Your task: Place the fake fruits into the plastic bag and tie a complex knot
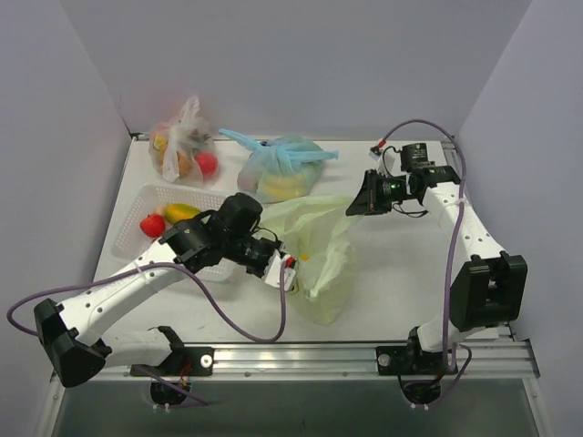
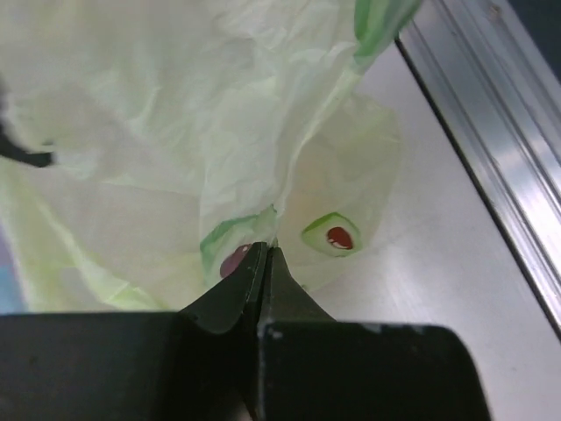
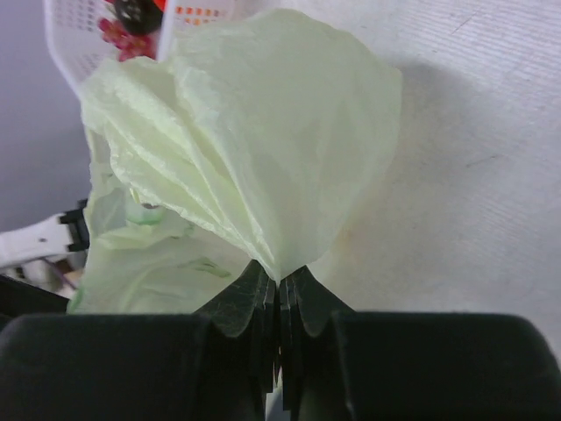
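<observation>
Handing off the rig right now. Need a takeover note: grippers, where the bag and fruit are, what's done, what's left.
Left gripper: shut, pinching the plastic bag at its left side.
Right gripper: shut on the bag's far right end, which rises to it.
Bag: mid-table, spread between the two grippers, no knot.
Red piece, yellow piece and grape bunch lie in the white basket on the left. Cannot tell whether anything is inside the bag.
Done: bag gripped at both sides.
Left: load the fruit, tie the knot.
</observation>
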Tool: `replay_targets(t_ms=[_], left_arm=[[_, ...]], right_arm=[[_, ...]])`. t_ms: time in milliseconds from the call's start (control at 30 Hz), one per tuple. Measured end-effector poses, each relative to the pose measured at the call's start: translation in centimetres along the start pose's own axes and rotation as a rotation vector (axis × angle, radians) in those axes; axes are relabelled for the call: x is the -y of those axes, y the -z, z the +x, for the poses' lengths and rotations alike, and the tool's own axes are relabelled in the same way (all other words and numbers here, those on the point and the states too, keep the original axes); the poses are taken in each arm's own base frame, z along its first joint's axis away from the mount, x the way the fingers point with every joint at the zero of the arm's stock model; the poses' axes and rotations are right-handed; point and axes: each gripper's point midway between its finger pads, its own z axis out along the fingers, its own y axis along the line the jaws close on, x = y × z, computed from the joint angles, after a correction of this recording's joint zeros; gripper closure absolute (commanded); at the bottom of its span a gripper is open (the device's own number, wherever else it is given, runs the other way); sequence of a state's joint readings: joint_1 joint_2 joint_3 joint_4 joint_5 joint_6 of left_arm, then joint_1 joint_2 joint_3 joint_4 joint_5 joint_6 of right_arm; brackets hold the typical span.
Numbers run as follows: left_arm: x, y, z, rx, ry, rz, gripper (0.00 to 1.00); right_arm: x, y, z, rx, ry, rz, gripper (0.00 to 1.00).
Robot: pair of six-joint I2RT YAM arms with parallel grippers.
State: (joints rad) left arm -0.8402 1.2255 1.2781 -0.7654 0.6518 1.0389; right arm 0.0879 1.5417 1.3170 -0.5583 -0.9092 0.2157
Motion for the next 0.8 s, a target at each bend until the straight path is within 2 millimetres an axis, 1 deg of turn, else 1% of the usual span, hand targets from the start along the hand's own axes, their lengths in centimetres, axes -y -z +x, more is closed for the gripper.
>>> replay_targets(t_ms=[67, 100, 167, 200, 267, 300, 367, 433, 467, 533, 567, 633, 667, 700, 733, 800], left_arm=[[3.0, -1.1, 2.0, -0.052, 0.007, 0.079, 0.75], [4.0, -1.5, 3.0, -0.08, 0.027, 0.108, 0.46], [4.8, -1.7, 4.2, -0.128, 0.096, 0.126, 0.4], [4.6, -1.6, 4.4, -0.141, 0.133, 0.111, 0.35], [3.5, -0.7, 4.3, -0.141, 0.232, 0.054, 0.3], [2.3, 0.1, 4.3, -0.131, 0.298, -0.011, 0.27], [-0.4, 2.4, 4.4, -0.1, 0.423, -0.168, 0.19], [-3.1, 5.6, 4.5, -0.067, 0.543, -0.352, 0.16], [-4.3, 7.4, 4.7, -0.052, 0.598, -0.448, 0.15], [-5.9, 10.4, 5.1, -0.02, 0.718, -0.612, 0.13], [-6.4, 11.6, 5.5, -0.005, 0.783, -0.678, 0.12], [-6.8, 12.9, 7.5, -0.007, 0.949, -0.802, 0.09], [-6.6, 12.9, 8.9, -0.023, 1.041, -0.845, 0.06], [-6.3, 12.7, 10.6, -0.049, 1.131, -0.88, 0.05], [-5.8, 12.1, 12.3, -0.084, 1.229, -0.907, 0.04], [-4.9, 10.8, 15.7, -0.168, 1.393, -0.942, 0.03]], right_arm=[[0.4, -0.7, 0.5, -0.018, 0.088, 0.051, 1.0], [0.8, -0.9, 0.6, -0.02, 0.119, 0.076, 1.0], [1.8, -0.9, 0.4, -0.012, 0.171, 0.131, 1.0], [2.2, -0.7, 0.5, -0.009, 0.19, 0.151, 1.0], [2.8, -0.5, 0.8, -0.007, 0.228, 0.184, 1.0], [3.0, -0.3, 0.9, -0.006, 0.243, 0.197, 1.0], [3.3, 0.0, 1.1, -0.001, 0.274, 0.214, 1.0], [3.5, 0.1, 1.2, 0.001, 0.298, 0.223, 1.0], [3.5, 0.1, 1.1, 0.001, 0.308, 0.225, 1.0], [3.5, 0.1, 1.1, 0.003, 0.326, 0.232, 1.0], [3.5, 0.0, 1.0, 0.003, 0.332, 0.234, 1.0], [3.6, 0.0, 1.0, 0.003, 0.337, 0.242, 1.0], [3.6, 0.0, 1.0, 0.003, 0.34, 0.245, 1.0], [3.5, 0.0, 1.0, 0.002, 0.343, 0.247, 1.0], [3.6, 0.0, 1.0, 0.003, 0.343, 0.253, 1.0], [3.7, 0.1, 1.0, 0.005, 0.343, 0.26, 1.0]])
